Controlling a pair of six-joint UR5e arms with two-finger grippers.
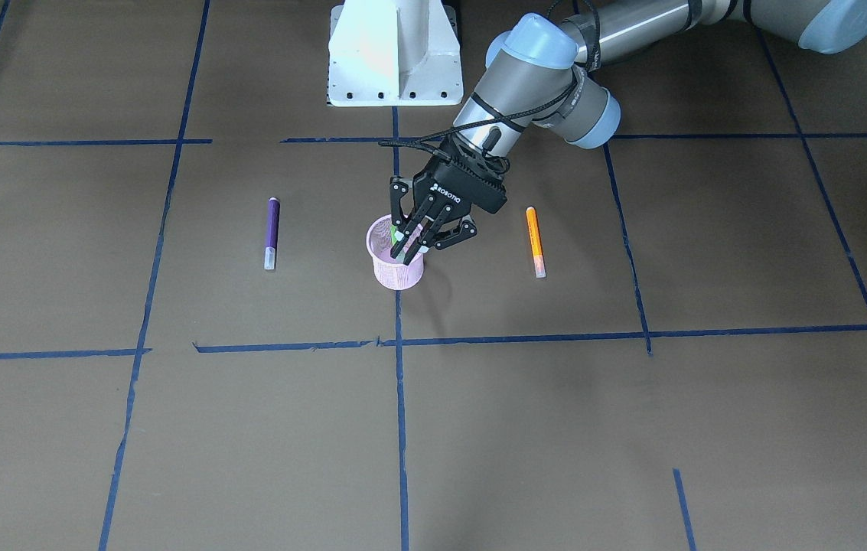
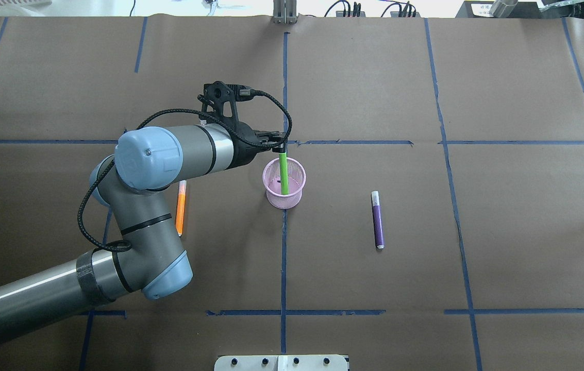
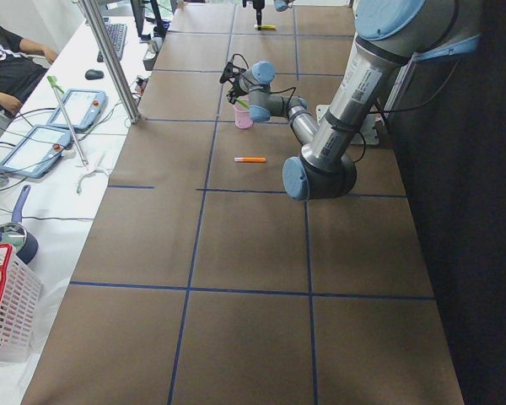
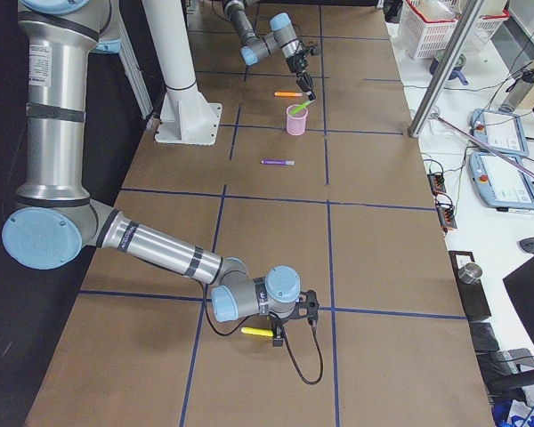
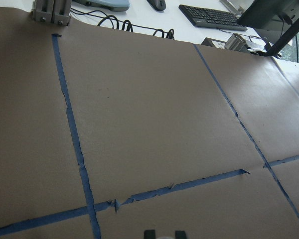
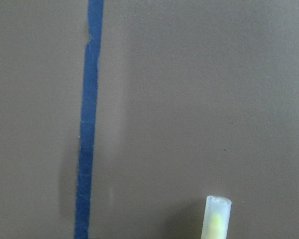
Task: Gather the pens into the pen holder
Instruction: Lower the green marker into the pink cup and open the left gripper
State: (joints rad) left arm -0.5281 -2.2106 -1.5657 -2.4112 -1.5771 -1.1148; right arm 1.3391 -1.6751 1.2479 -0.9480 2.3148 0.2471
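Overhead and front-facing cameras are looking down from opposite sides, both sharing the pink pen holder [image 2: 284, 200]. Side cameras are looking along the table [image 3: 253, 253] from each end; the right wrist camera is sitting nearest its surface.

Tape line [image 6: 87, 124], perhaps pen cap [image 6: 218, 216]

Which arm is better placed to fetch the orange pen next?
Left. The left gripper holds the green pen in the pink pen holder, with the orange pen beside that arm; the right gripper is far down the table.
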